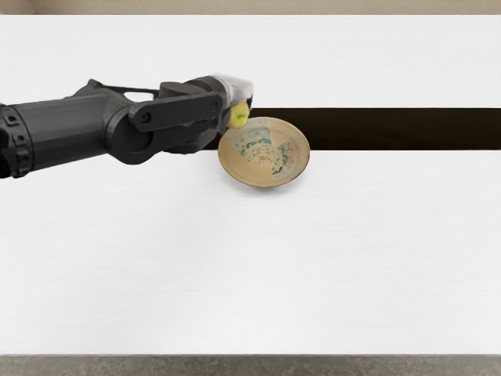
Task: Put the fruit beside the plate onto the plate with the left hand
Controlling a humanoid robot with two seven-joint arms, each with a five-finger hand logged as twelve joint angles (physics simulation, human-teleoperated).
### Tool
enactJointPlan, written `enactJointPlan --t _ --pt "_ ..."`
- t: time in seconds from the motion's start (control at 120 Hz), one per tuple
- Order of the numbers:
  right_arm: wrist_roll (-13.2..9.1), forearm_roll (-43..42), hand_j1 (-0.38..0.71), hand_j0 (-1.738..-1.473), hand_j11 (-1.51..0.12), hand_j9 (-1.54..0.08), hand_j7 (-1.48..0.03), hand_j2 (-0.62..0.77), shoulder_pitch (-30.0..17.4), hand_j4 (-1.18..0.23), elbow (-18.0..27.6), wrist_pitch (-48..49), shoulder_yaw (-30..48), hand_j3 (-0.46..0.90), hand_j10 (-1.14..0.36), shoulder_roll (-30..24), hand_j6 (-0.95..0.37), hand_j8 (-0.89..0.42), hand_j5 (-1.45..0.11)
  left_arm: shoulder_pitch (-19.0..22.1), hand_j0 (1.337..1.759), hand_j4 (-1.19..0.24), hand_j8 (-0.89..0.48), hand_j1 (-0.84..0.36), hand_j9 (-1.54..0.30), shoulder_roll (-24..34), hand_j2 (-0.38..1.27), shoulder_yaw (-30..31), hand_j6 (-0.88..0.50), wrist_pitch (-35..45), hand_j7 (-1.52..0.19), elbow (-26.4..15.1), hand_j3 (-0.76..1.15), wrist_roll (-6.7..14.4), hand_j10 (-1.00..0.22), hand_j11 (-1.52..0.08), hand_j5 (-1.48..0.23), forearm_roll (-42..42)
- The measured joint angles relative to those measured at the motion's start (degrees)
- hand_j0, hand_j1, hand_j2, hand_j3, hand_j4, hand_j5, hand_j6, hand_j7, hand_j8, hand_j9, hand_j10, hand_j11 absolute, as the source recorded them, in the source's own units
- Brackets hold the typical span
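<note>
Head view, near to far. A narrow grey strip of floor (250, 366) ran along the bottom edge, and above it lay one white table (250, 266), whose near part filled the lower half of the view. Past the middle of the table stood one plate (266, 174), round and shallow, tan in colour, with a pale green and red pattern at its centre; it sat upright on the white surface, its far rim reaching over the edge of a dark gap (391, 128). One arm was shown: the left arm (78, 129), dark grey and jointed, entered from the left edge and stretched almost level toward the plate, its forearm ending just left of the plate's far-left rim. One fruit (239, 117), small and yellow, was seen at that far-left rim, overlapping the rim's edge in the picture; whether it touched the plate could not be told. The left hand (233, 92), pale against the dark arm, sat directly over the fruit, its fingers curled down and clamped on it, covering the fruit's upper part. Behind the plate, the gap ran as one black band from the hand to the right edge. Beyond it the table continued white to a thin beige strip at the top.
</note>
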Motion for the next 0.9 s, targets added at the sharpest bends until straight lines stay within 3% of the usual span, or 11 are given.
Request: enactJointPlan --t 0.333,0.9 --pt "0.0 0.0 -0.33 -1.658 -0.02 -0.02 -0.02 0.00 0.0 -0.01 0.0 0.0 0.0 0.00 -0.01 0.0 -0.01 -0.01 -0.02 -0.6 1.643 -0.44 -0.27 -0.38 -0.97 0.0 0.26 -1.4 -0.24 0.1 -0.93 -5.6 0.00 0.5 -0.67 -0.97 -0.92 0.7" --pt "0.0 0.0 -0.33 -1.658 -0.02 -0.02 -0.02 0.00 0.0 -0.01 0.0 0.0 0.0 0.00 -0.01 0.0 -0.01 -0.01 -0.02 1.3 1.642 -0.44 -0.27 -0.38 -0.97 0.0 0.26 -1.3 -0.23 0.9 -0.93 -6.6 0.00 0.1 -0.67 -0.97 -0.92 1.3"
